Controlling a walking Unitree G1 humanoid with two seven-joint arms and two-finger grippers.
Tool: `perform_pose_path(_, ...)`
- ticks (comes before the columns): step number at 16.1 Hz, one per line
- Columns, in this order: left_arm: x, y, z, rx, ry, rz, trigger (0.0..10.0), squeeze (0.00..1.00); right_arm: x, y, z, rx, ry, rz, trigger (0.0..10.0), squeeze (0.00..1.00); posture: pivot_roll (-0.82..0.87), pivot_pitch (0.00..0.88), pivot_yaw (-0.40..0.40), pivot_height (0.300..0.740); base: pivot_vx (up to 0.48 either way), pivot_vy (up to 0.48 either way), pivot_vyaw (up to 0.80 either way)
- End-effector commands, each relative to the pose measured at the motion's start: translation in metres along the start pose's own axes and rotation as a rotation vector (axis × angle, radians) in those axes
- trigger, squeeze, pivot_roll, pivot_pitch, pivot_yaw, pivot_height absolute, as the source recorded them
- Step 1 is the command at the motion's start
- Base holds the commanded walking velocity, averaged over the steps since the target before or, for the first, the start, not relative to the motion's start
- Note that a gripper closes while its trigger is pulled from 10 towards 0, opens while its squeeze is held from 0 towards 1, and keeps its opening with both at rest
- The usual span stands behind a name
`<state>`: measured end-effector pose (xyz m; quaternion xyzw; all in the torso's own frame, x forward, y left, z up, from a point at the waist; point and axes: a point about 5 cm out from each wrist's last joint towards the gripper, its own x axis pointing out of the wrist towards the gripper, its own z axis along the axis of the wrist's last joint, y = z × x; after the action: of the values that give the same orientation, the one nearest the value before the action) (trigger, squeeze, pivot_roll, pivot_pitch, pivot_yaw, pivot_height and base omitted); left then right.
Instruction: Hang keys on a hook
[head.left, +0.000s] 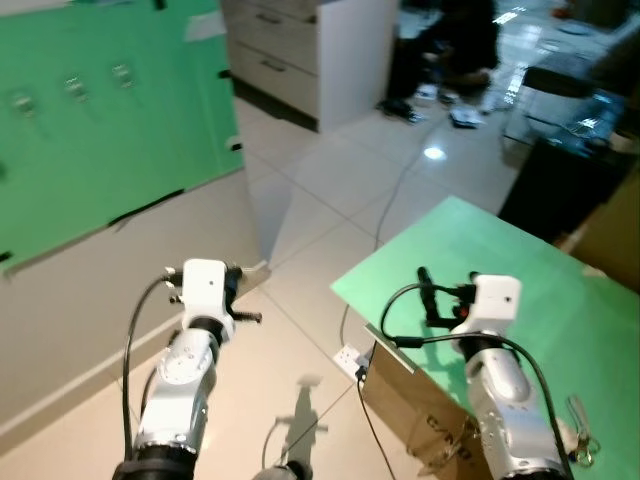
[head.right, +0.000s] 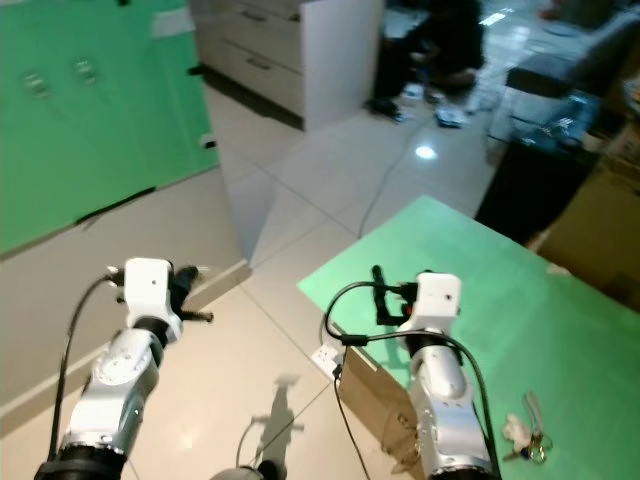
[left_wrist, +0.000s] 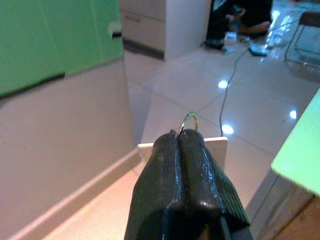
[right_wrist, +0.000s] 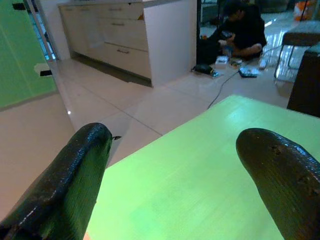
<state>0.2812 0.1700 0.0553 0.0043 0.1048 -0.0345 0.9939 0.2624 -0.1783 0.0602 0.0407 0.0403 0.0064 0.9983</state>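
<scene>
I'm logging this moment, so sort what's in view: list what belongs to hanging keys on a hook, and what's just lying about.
Belongs to the job:
- key ring, pinched in the shut left gripper
- hooks on the green board
- keys on the green table
- right gripper, open over the table

Just lying about:
- cardboard box
- cable on the floor
- drawers
- seated person

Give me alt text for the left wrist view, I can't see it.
The left gripper has its jaws shut on a small metal key ring, held out above a tiled floor beside a wall with a green board.
</scene>
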Motion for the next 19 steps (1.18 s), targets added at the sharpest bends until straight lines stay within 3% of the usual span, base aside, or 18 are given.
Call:
perform_pose_path(1, -0.010, 0.011, -0.005, 0.009, 0.022, -0.015, 10.0, 0.00, -0.009, -0.004, 0.004, -0.025, -0.009, 0.008, 10.0, 0.00, -0.01, 0.000, 0.013, 0.740, 0.000, 0.000, 0.46)
perform_pose_path(2, -0.035, 0.018, -0.017, 0.028, 0.083, -0.118, 10.0, 0.00, -0.029, -0.007, 0.001, -0.089, 0.018, 0.046, 10.0, 0.00, -0.01, 0.000, 0.010, 0.740, 0.000, 0.000, 0.43)
perform_pose_path(3, -0.045, 0.015, -0.019, 0.014, 0.084, -0.194, 10.0, 0.00, -0.042, -0.014, -0.005, -0.090, 0.057, 0.044, 10.0, 0.00, 0.00, 0.000, -0.001, 0.740, 0.000, 0.000, 0.43)
perform_pose_path(4, -0.045, 0.013, -0.019, 0.005, 0.077, -0.206, 10.0, 0.00, -0.045, -0.016, -0.007, -0.085, 0.066, 0.041, 10.0, 0.00, 0.00, 0.000, -0.001, 0.740, 0.000, 0.000, 0.43)
perform_pose_path(5, -0.040, 0.011, -0.013, -0.047, 0.027, -0.177, 10.0, 0.00, -0.047, -0.020, -0.009, -0.083, 0.075, 0.039, 10.0, 0.00, 0.00, 0.000, -0.010, 0.740, 0.000, 0.000, 0.43)
perform_pose_path(7, -0.031, 0.005, -0.004, -0.076, -0.011, -0.112, 10.0, 0.00, -0.035, -0.019, -0.006, -0.079, 0.066, 0.056, 10.0, 0.00, 0.00, 0.000, -0.021, 0.740, 0.000, -0.266, 0.43)
perform_pose_path(9, -0.034, 0.003, -0.006, -0.075, -0.008, -0.095, 10.0, 0.00, -0.025, -0.012, -0.002, -0.081, 0.056, 0.083, 10.0, 0.00, 0.01, 0.000, -0.027, 0.740, 0.000, 0.000, 0.43)
perform_pose_path(12, -0.028, 0.012, -0.017, -0.079, 0.017, -0.054, 10.0, 0.00, -0.022, -0.007, -0.005, -0.077, 0.062, 0.108, 10.0, 0.00, 0.02, 0.000, -0.027, 0.740, 0.000, 0.000, 0.43)
perform_pose_path(13, -0.022, 0.016, -0.019, -0.138, 0.000, -0.053, 10.0, 0.00, -0.021, -0.005, -0.005, -0.074, 0.062, 0.113, 10.0, 0.00, 0.02, 0.000, -0.025, 0.740, 0.000, 0.000, 0.44)
perform_pose_path(14, -0.015, 0.022, -0.023, -0.119, 0.017, -0.031, 10.0, 0.00, -0.019, -0.004, -0.005, -0.071, 0.058, 0.116, 10.0, 0.00, 0.02, 0.000, -0.024, 0.740, 0.000, 0.000, 0.43)
perform_pose_path(15, -0.012, 0.026, -0.018, -0.050, 0.018, -0.004, 10.0, 0.00, -0.017, -0.003, -0.004, -0.070, 0.053, 0.123, 10.0, 0.00, 0.03, 0.000, -0.023, 0.740, 0.000, 0.000, 0.43)
perform_pose_path(17, -0.013, 0.014, 0.001, -0.028, -0.031, -0.046, 10.0, 0.00, -0.012, 0.001, -0.003, -0.074, 0.044, 0.136, 10.0, 0.00, 0.02, 0.000, -0.019, 0.740, 0.000, 0.000, 0.43)
perform_pose_path(19, -0.014, 0.007, 0.006, -0.018, -0.060, -0.059, 10.0, 0.00, -0.010, 0.003, 0.000, -0.071, 0.033, 0.134, 10.0, 0.00, 0.02, 0.000, -0.019, 0.740, 0.000, 0.000, 0.43)
